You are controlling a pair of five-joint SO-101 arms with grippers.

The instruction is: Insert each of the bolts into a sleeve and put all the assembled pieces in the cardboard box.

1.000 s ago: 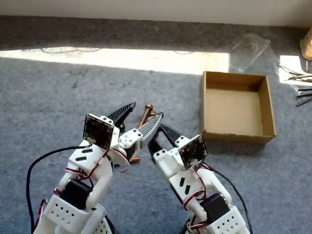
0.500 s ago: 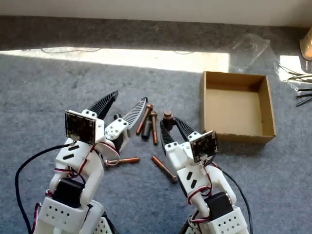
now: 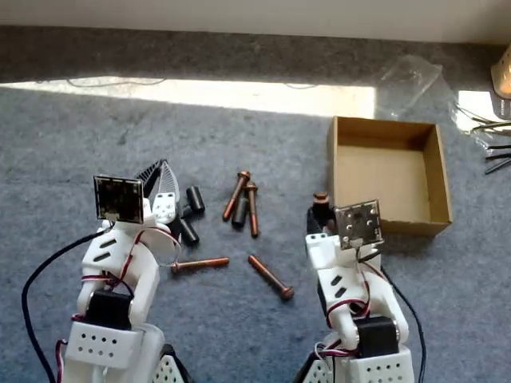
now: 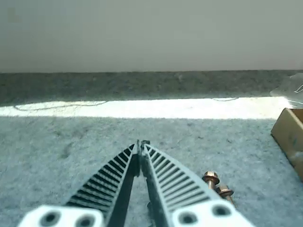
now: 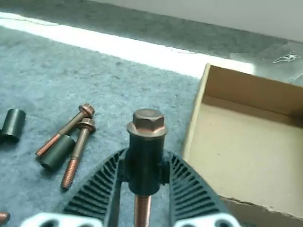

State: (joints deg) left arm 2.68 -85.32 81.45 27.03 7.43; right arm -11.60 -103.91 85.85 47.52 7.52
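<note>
right wrist view: the right gripper (image 5: 143, 165) is clenched on a black sleeve (image 5: 143, 158) with a copper bolt (image 5: 147, 124) run through it. the bolt's six-sided head stands out past the fingertips, and its threaded end shows between the fingers on the wrist side. the cardboard box (image 5: 251, 92) lies just beyond, open at the top. in the high view the right gripper (image 3: 318, 222) holds this piece just beside the near left corner of the cardboard box (image 3: 389, 227), which sits toward the right side of the grey carpet (image 3: 72, 152).

the left gripper (image 4: 141, 147) has its jaws pressed together with nothing between them. in the high view the left gripper (image 3: 162, 171) hangs over the carpet's left half, well apart from the box.

two loose sleeves (image 3: 195, 198) lie just beside it. between the arms, two loose bolts (image 3: 252, 209) lie side by side with a third sleeve (image 3: 239, 215) between their shanks. two more bolts (image 3: 200, 262) lie nearer the carpet's near edge, apart from each other. a clear plastic bag (image 3: 407, 80) lies beyond the box, near the far edge
</note>
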